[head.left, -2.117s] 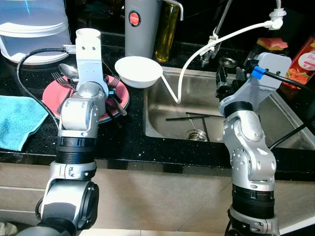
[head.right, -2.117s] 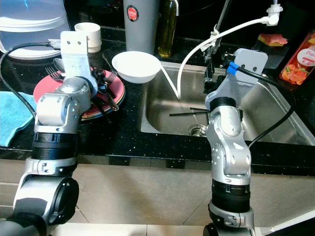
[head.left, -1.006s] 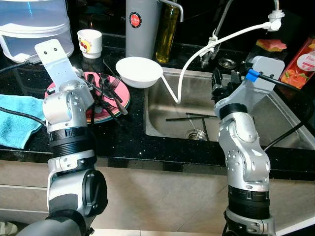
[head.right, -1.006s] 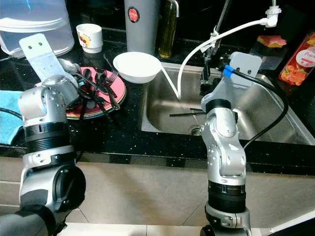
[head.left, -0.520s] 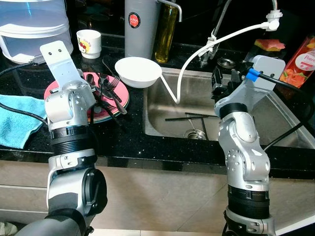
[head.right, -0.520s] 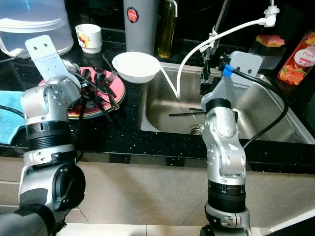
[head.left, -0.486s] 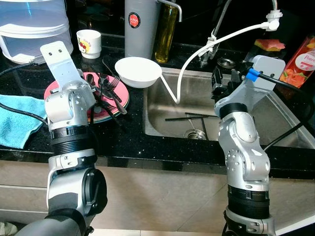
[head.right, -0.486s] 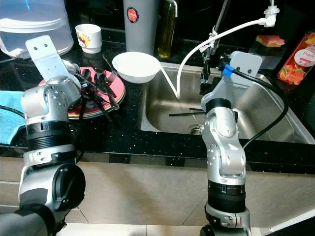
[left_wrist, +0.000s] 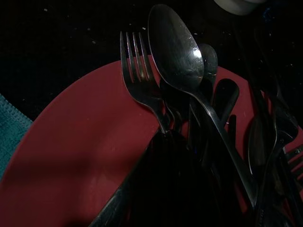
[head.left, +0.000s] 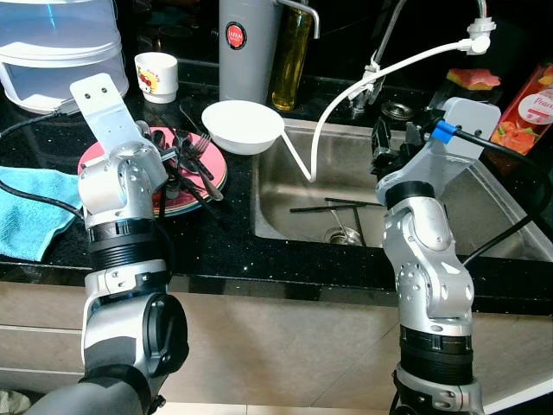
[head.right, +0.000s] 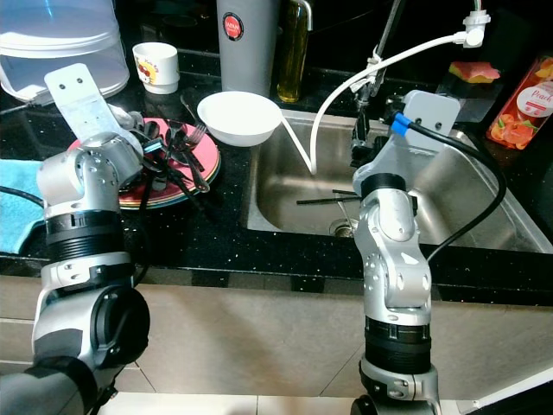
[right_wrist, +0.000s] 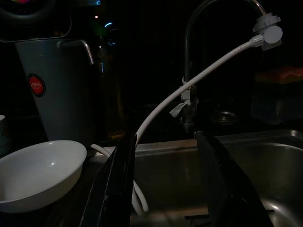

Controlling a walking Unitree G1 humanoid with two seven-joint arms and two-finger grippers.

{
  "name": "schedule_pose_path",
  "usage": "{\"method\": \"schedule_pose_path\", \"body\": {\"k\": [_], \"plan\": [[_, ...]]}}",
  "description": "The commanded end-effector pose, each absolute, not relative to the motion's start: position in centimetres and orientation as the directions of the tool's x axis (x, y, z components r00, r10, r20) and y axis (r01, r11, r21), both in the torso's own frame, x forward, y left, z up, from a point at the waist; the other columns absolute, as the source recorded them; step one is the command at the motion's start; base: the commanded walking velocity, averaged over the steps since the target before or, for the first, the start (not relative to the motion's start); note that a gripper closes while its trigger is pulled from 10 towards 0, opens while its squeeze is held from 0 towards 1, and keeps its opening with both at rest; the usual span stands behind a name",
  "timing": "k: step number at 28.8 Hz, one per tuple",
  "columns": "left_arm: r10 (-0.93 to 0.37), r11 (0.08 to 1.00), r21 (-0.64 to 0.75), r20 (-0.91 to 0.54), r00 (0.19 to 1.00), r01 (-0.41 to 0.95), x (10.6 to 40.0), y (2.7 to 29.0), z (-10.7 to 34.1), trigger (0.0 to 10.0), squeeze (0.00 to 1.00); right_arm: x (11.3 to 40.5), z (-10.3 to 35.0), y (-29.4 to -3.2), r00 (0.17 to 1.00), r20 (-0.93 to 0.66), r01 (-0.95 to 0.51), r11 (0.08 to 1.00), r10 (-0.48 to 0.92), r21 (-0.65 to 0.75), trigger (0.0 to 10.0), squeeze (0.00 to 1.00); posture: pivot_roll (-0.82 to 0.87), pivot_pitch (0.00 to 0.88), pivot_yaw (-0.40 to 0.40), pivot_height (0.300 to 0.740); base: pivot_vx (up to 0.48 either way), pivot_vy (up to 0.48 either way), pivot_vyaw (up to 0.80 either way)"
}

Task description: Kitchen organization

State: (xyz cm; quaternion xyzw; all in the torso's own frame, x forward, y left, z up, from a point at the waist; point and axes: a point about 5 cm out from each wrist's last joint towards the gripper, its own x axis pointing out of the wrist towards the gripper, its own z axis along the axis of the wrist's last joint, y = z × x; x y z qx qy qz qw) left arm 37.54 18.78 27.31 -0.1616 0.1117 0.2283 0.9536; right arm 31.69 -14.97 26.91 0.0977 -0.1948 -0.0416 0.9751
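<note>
A: Where are the arms?
B: Left gripper (head.left: 177,160) is lowered among cutlery (left_wrist: 189,99) on the red plate (head.left: 95,160); grip unclear. Right gripper (right_wrist: 163,179), fingers parted, is raised over the sink (head.left: 484,220).
A: Surface?
B: Black speckled counter (head.left: 225,242).

A tall grey steel jug (head.left: 249,47) stands at the back edge of the counter (head.left: 216,246), behind the sink's left corner. It carries a round red badge (head.left: 235,35) with small white lettering; the top line looks like "JAPAN" (the rest is too small to read). At the counter's far right corner, a red packet (head.left: 529,111) with orange fruit shows a reddish word beginning "P", otherwise illegible.
</note>
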Motion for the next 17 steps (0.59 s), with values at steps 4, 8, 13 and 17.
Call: {"method": "schedule_pose_path", "body": {"k": [4, 8, 13, 17], "plan": [[0.385, 0.858, -0.244, -0.280, 0.879, -0.453, 37.8, 18.4, 27.5, 0.0, 0.00, 31.7, 27.0, -15.1, 0.916, 0.380, 0.048, 0.976, -0.128, 0.212, 10.0, 0.00, 0.18, 0.000, -0.090, 0.740, 0.000, 0.000, 0.00], [0.410, 0.873, -0.201, -0.190, 0.892, -0.444, 37.7, 18.3, 28.7, 10.0, 0.00, 31.7, 27.0, -15.1, 0.916, 0.380, 0.049, 0.976, -0.129, 0.213, 10.0, 0.00, 0.18, 0.000, -0.089, 0.740, 0.000, 0.000, 0.00], [0.406, 0.868, -0.210, -0.222, 0.887, -0.450, 37.7, 18.3, 28.3, 10.0, 1.00, 31.7, 27.0, -15.1, 0.916, 0.379, 0.049, 0.976, -0.129, 0.213, 10.0, 0.00, 0.18, 0.000, -0.089, 0.740, 0.000, 0.000, 0.00], [0.402, 0.856, -0.224, -0.277, 0.873, -0.466, 37.8, 18.5, 27.6, 10.0, 0.99, 31.7, 27.0, -15.1, 0.916, 0.379, 0.048, 0.976, -0.129, 0.214, 10.0, 0.00, 0.18, 0.000, -0.088, 0.740, 0.000, 0.000, 0.00]]}}
